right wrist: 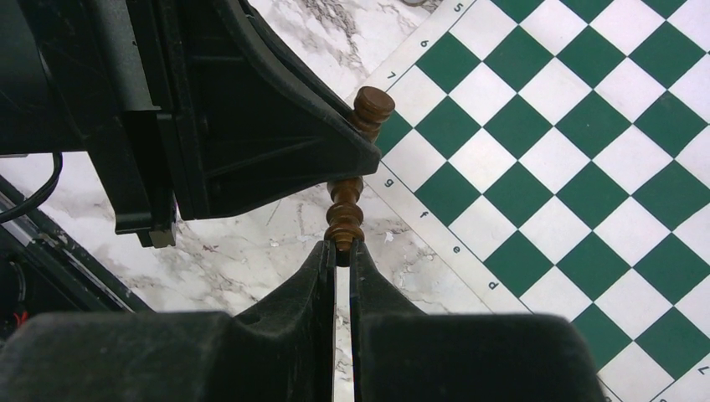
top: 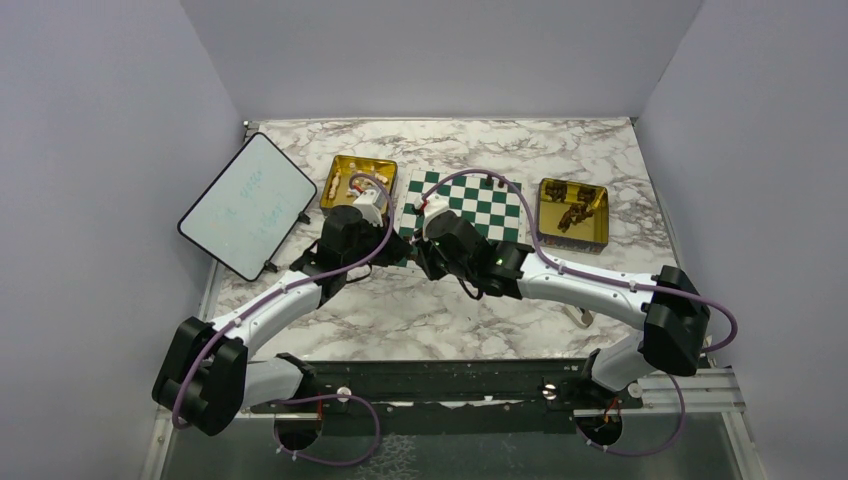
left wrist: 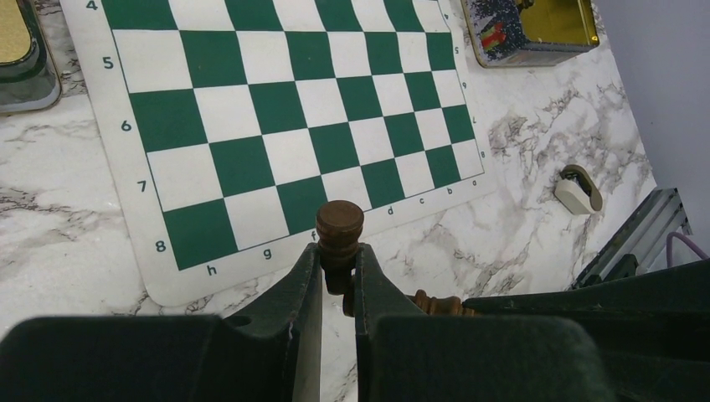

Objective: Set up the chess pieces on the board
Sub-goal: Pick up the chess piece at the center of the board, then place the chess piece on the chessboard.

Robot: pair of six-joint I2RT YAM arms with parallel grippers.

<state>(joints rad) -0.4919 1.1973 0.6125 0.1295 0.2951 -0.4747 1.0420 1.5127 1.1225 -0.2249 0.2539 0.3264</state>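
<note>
The green and white board [top: 470, 205] lies mid-table and also shows in the left wrist view [left wrist: 293, 109] and the right wrist view [right wrist: 569, 142]. My left gripper [left wrist: 339, 251] is shut on a dark brown chess piece [left wrist: 339, 222], held over the board's near border by file f. My right gripper [right wrist: 342, 247] is shut on the thin end of a lighter brown turned piece [right wrist: 345, 209]. That piece's other end reaches the side of the left gripper's finger [right wrist: 335, 155]. Both grippers meet at the board's near-left corner [top: 415, 252].
A gold tray [top: 358, 180] with pale pieces stands left of the board. A gold tray [top: 573, 210] with dark pieces stands to its right. A small whiteboard stands far left. A small grey-beige block [left wrist: 578, 191] sits on the marble near the right arm.
</note>
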